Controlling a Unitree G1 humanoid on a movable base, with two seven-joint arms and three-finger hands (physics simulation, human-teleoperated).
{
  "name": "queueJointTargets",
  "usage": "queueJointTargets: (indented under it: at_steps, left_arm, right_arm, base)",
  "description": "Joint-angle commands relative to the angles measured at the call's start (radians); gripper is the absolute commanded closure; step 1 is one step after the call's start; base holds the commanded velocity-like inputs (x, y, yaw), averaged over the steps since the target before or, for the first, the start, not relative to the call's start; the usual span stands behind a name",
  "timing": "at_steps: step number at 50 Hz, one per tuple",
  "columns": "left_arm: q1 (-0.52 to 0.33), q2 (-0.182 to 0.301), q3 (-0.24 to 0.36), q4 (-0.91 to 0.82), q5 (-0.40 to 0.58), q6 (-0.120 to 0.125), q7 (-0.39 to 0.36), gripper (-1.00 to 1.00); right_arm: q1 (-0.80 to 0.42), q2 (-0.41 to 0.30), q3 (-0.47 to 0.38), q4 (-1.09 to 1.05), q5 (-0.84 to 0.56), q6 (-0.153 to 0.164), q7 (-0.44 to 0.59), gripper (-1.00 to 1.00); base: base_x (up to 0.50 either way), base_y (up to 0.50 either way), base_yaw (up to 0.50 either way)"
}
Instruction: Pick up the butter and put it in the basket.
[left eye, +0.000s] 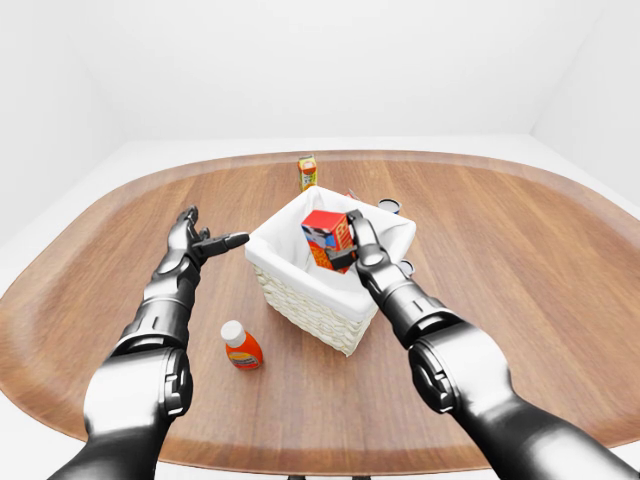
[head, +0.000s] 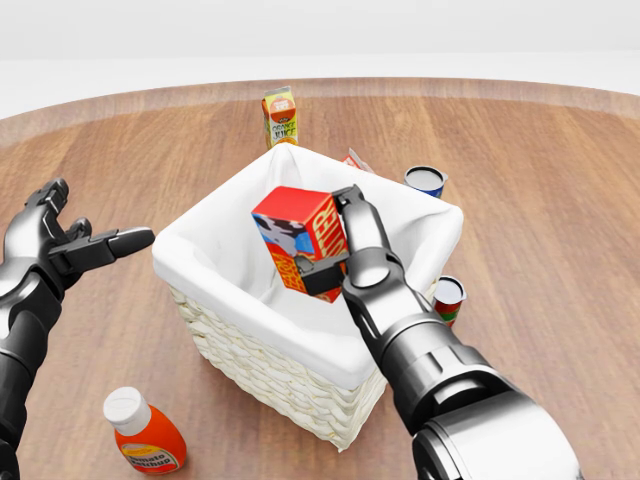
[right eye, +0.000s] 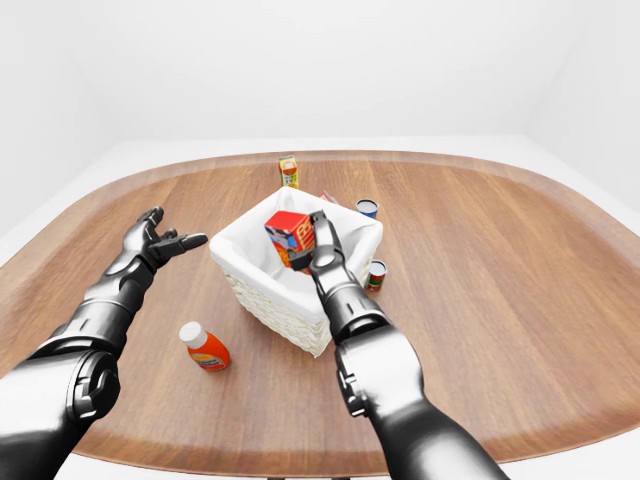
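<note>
1. Red and orange, the butter (head: 298, 238) is a printed carton, held tilted over the open mouth of the basket (head: 250, 345), within its white cloth lining.
2. The right hand (head: 335, 255) grips the carton: its dark fingers (head: 352, 215) run up the carton's right face and a thumb presses on the lower edge.
3. The basket is pale wicker, standing on the wooden table (head: 540, 200) near the middle of the head view.
4. The left hand (head: 62, 245) hovers at the left edge of the head view, well apart from the basket, its fingers spread and holding nothing, one finger pointing toward the basket.
5. A juice carton (head: 280, 117) stands upright above the basket in the head view.
6. A blue can (head: 425, 180) sits just right of the basket's upper corner; a red-labelled can (head: 449, 297) sits near its right side.
7. An orange bottle (head: 146, 436) with a white cap stands at the lower left, near the basket's left corner.
</note>
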Motion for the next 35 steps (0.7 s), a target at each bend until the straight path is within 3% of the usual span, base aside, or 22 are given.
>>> queueJointTargets:
  at_steps: [1,6,8,9,10,35]
  left_arm:
    - [0.002,0.001,0.001,0.003,-0.001,-0.003,0.0,-1.0]
    - [0.003,0.002,0.003,0.006,-0.001,-0.003,-0.001,-1.0]
    - [0.003,0.003,0.003,0.006,-0.001,-0.003,-0.001,-1.0]
    - [0.004,0.003,0.003,0.006,-0.001,-0.004,-0.001,-1.0]
    - [0.004,0.002,0.003,0.006,-0.002,-0.004,-0.001,-1.0]
    - [0.008,0.0,0.004,0.009,-0.003,-0.008,-0.004,-1.0]
  right_arm:
    - [-0.013,0.005,-0.023,-0.028,-0.028,0.0,-0.016,1.0]
    - [-0.013,0.006,-0.028,-0.027,-0.027,0.0,-0.023,0.98]
    - [-0.013,0.005,-0.029,-0.027,-0.027,0.0,-0.027,-0.12]
    - [-0.013,0.005,-0.029,-0.027,-0.026,0.0,-0.028,-0.84]
    - [-0.013,0.005,-0.029,-0.026,-0.027,0.0,-0.029,-1.0]
    - [-0.002,0.013,-0.015,-0.05,-0.022,0.0,-0.02,-1.0]
  base:
    - [0.0,0.0,0.0]
    - [0.0,0.0,0.0]
    - [0.0,0.0,0.0]
    - [0.0,0.0,0.0]
    - [0.0,0.0,0.0]
    - [0.0,0.0,0.0]
